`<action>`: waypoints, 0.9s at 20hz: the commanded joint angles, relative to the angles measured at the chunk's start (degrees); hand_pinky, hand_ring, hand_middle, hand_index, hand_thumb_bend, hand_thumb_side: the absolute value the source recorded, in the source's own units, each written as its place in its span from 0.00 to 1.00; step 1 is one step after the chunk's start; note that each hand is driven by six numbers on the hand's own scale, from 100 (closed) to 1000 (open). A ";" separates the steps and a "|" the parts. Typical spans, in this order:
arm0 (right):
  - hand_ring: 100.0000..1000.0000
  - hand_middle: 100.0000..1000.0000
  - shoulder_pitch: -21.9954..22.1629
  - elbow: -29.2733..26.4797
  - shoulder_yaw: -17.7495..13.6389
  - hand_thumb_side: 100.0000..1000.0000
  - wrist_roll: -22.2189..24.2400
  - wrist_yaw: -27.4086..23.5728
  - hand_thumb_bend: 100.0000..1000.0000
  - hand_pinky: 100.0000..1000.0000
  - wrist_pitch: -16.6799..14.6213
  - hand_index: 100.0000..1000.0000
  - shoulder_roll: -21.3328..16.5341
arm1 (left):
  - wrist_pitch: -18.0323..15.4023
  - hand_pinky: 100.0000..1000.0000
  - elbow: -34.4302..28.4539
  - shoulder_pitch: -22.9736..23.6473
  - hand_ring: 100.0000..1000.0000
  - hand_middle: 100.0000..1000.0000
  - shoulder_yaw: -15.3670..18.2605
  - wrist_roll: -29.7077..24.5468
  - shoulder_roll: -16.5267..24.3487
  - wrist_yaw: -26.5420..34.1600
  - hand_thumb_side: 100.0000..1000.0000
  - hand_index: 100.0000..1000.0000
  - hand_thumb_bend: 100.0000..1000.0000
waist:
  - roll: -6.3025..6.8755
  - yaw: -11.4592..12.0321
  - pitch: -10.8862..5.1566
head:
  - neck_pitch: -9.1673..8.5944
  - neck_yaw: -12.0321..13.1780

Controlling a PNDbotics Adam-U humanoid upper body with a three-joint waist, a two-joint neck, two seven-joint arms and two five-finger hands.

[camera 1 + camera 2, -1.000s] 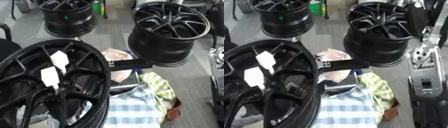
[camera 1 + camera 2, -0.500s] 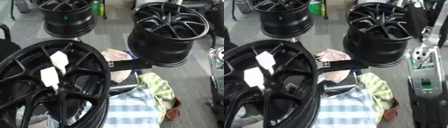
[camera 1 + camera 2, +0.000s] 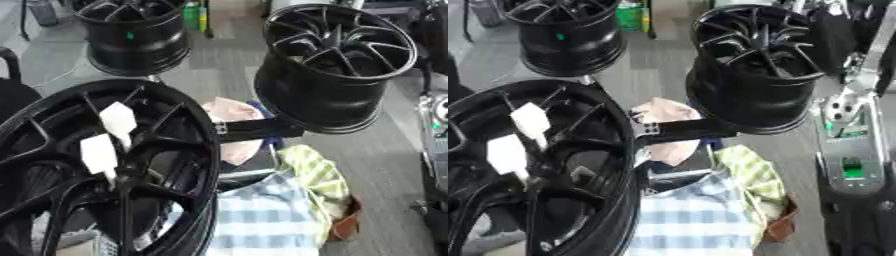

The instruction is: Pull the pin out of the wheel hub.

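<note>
**Black wheel hubs on a workshop floor, robot arm at the right edge**

A large black wheel hub (image 3: 105, 170) fills the lower left, its spoked face turned up toward the camera. Two white paper tags (image 3: 117, 119) hang on its spokes near the centre, one above the other. No pin can be made out on it.

A black bar (image 3: 258, 130) runs from the hub's right rim toward a second black wheel hub (image 3: 337, 65), which stands tilted at upper right with its open spoked face showing. A third black wheel hub (image 3: 136, 35) sits at upper left, well apart from the others.

Between the big hub and the second one, cloths lie heaped on the grey floor: a pinkish rag (image 3: 232, 112) just above and below the bar, a yellow-green checked cloth (image 3: 315, 175) to its lower right, and a blue-and-white plaid cloth (image 3: 262, 220) at the bottom.

The robot's right arm (image 3: 850, 150), silver with a green mark, shows along the right edge. Neither hand appears in either view, so whether the fingers are spread or curled cannot be told.
</note>
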 commanded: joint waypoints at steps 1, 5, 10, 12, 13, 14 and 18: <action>0.70 0.63 -0.79 -0.58 -0.26 0.60 -0.02 0.16 0.00 0.71 -0.10 0.80 -0.66 | -1.93 0.80 -4.57 -0.36 0.71 0.58 -2.11 -1.05 0.98 2.35 0.33 0.75 0.14 | 0.35 -0.09 -0.77 | -0.26 0.14; 0.70 0.63 -0.79 -0.67 -0.18 0.60 0.05 0.08 0.00 0.71 -0.19 0.80 -0.57 | -4.97 0.80 -10.35 0.77 0.71 0.58 -5.34 -4.02 1.15 5.90 0.35 0.75 0.15 | 0.45 -0.23 -0.71 | -0.12 0.31; 0.70 0.63 -0.84 -0.81 -0.11 0.60 0.17 0.08 0.00 0.71 -0.33 0.80 -0.48 | -6.63 0.80 -17.71 2.38 0.71 0.58 -8.40 -7.96 1.76 10.63 0.36 0.75 0.19 | 0.58 -0.44 -0.67 | -0.20 0.43; 0.70 0.63 -0.89 -0.84 -0.08 0.60 0.22 0.12 0.00 0.71 -0.38 0.80 -0.47 | -6.55 0.80 -20.00 2.84 0.71 0.58 -9.29 -9.23 2.03 12.40 0.35 0.75 0.15 | 0.63 -0.52 -0.68 | -0.21 0.51; 0.70 0.63 -0.93 -0.85 -0.06 0.60 0.25 0.16 0.00 0.71 -0.40 0.80 -0.46 | -6.47 0.80 -21.05 3.05 0.71 0.58 -9.71 -9.81 2.20 13.07 0.35 0.75 0.16 | 0.66 -0.56 -0.69 | -0.25 0.53; 0.70 0.63 -0.96 -0.86 -0.04 0.60 0.28 0.19 0.00 0.71 -0.43 0.80 -0.44 | -6.35 0.80 -21.92 3.23 0.71 0.58 -10.02 -10.27 2.33 13.60 0.35 0.75 0.16 | 0.68 -0.59 -0.69 | -0.26 0.55; 0.70 0.63 -0.96 -0.90 -0.01 0.60 0.36 0.25 0.00 0.71 -0.47 0.80 -0.39 | -6.12 0.80 -24.37 3.70 0.71 0.58 -10.89 -11.61 2.64 14.83 0.34 0.75 0.16 | 0.75 -0.68 -0.75 | -0.31 0.67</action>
